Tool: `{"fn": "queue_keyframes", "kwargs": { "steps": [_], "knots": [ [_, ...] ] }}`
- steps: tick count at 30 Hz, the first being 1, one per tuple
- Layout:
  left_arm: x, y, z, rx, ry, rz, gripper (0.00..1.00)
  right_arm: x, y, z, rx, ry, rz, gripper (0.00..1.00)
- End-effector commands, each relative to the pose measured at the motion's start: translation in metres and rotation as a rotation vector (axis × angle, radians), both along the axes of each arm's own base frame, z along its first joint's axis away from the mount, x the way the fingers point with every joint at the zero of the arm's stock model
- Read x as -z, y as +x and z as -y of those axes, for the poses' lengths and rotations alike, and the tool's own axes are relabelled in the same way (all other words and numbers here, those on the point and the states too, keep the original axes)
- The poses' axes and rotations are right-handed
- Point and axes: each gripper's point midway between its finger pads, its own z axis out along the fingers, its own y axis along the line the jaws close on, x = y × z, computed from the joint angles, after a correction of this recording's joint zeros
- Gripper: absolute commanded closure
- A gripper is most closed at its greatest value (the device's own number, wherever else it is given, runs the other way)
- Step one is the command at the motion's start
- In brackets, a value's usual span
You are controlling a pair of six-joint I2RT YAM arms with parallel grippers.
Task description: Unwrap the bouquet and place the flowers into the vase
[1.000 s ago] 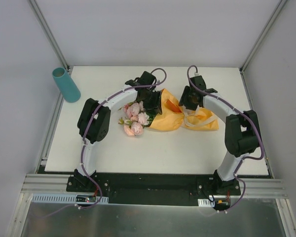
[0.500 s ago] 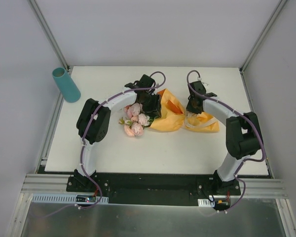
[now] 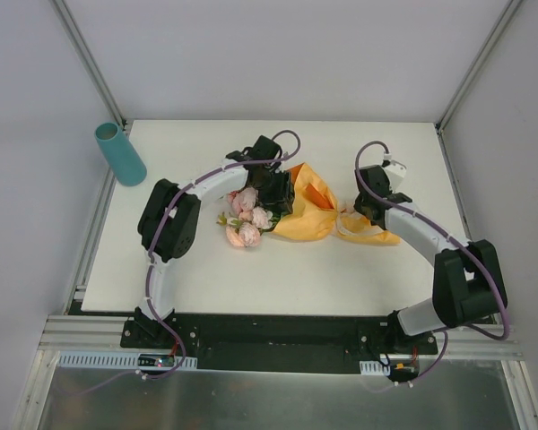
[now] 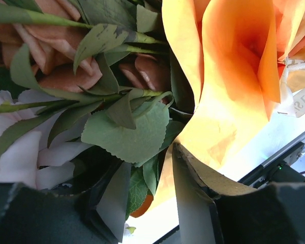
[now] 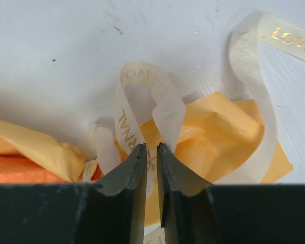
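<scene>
Bouquet mid-table, long axis left-right, blooms left, orange wrap right | ribbon at wrap's right end, nearest right arm | right claw pinched on ribbon loop | left claw clamped on bouquet's neck | vase far left, well apart

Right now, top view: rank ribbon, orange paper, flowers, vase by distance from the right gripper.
1. Ribbon, pinched at the right gripper.
2. Orange paper, just left of it.
3. Flowers, further left.
4. Vase, far-left corner.
</scene>
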Motion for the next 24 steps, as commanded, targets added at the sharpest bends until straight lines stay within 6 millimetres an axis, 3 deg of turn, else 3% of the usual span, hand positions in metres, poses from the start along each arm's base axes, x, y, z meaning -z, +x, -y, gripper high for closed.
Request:
{"fn": "queue_keyframes", "kwargs": {
  "steps": [1, 5, 9, 14, 16, 19, 24],
  "knots": [
    [-0.031, -0.005, 0.003, -0.003, -0.037, 0.045, 0.60, -0.014, -0.005, 0.026, 0.145, -0.061, 0.068, 0.81],
    [-0.041, -0.007, 0.004, 0.004, -0.056, 0.054, 0.59, -0.023, -0.012, 0.026, 0.160, -0.038, 0.065, 0.82],
    [-0.057, -0.008, 0.008, 0.014, -0.090, 0.075, 0.59, -0.048, -0.016, 0.020, 0.156, 0.028, 0.090, 0.78],
    [-0.070, -0.012, 0.017, 0.038, -0.124, 0.100, 0.58, -0.082, -0.014, -0.006, 0.077, 0.151, 0.154, 0.70],
    [-0.074, -0.014, 0.020, 0.050, -0.135, 0.101, 0.57, -0.091, -0.008, -0.026, -0.030, 0.203, 0.175, 0.65],
    [-0.079, -0.016, 0.020, 0.049, -0.138, 0.111, 0.57, -0.093, 0.004, -0.043, -0.130, 0.204, 0.151, 0.60],
    [-0.088, -0.020, 0.015, 0.049, -0.140, 0.136, 0.57, -0.070, 0.029, -0.049, -0.221, 0.084, -0.002, 0.55]
  ]
}}
